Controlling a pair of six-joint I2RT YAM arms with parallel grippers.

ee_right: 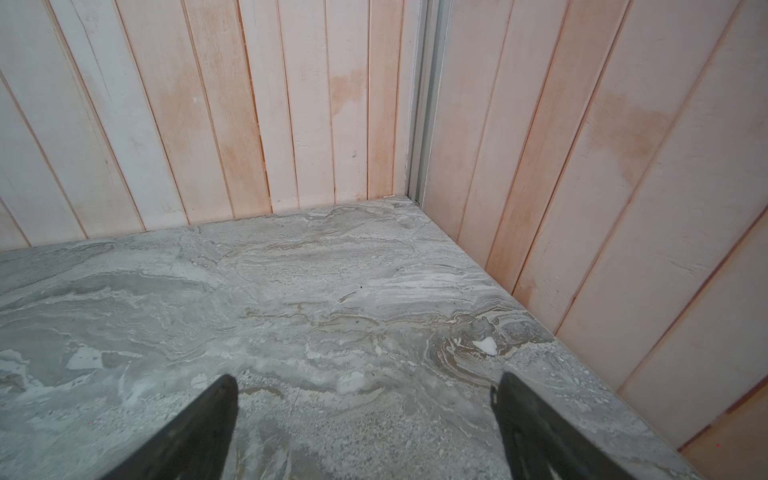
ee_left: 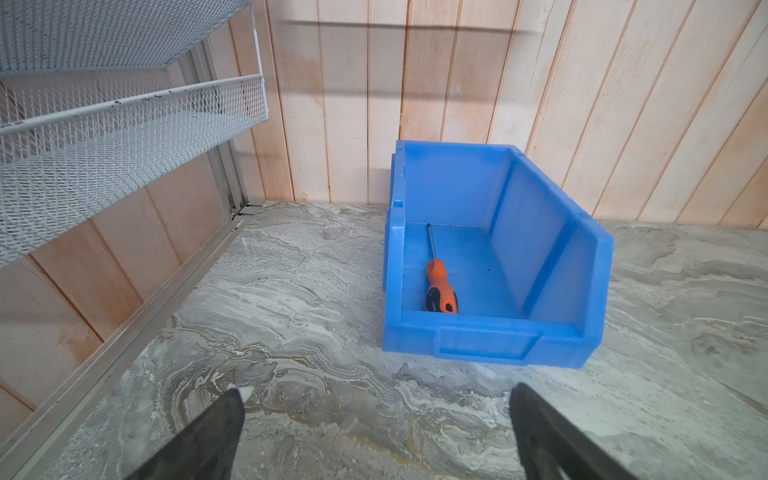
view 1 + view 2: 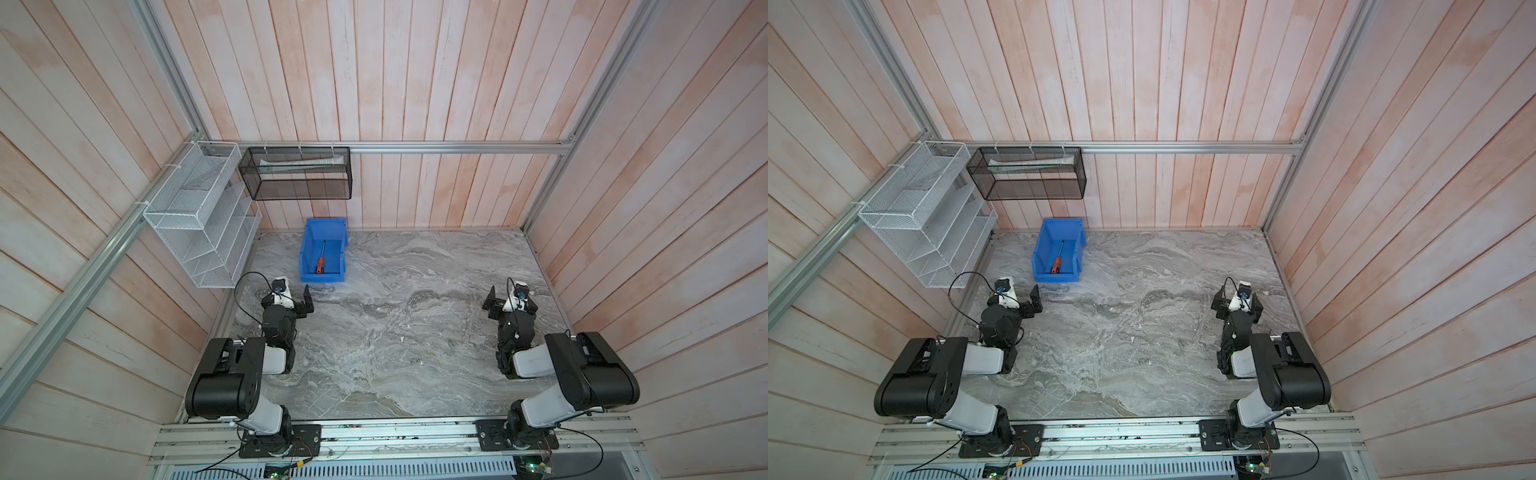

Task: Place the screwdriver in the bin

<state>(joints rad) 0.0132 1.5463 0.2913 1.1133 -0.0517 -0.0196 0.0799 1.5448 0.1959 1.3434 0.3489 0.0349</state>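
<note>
The screwdriver, orange-handled with a thin metal shaft, lies flat on the floor of the blue bin. Its handle rests against the low front lip. The bin stands at the back left of the marble table in both top views. My left gripper hovers just in front of the bin, open and empty. My right gripper stands open over bare marble at the right, holding nothing.
A white wire rack hangs on the left wall, close to the left arm. A black mesh basket with a white tube in it hangs on the back wall above the bin. Wooden walls enclose the table on three sides.
</note>
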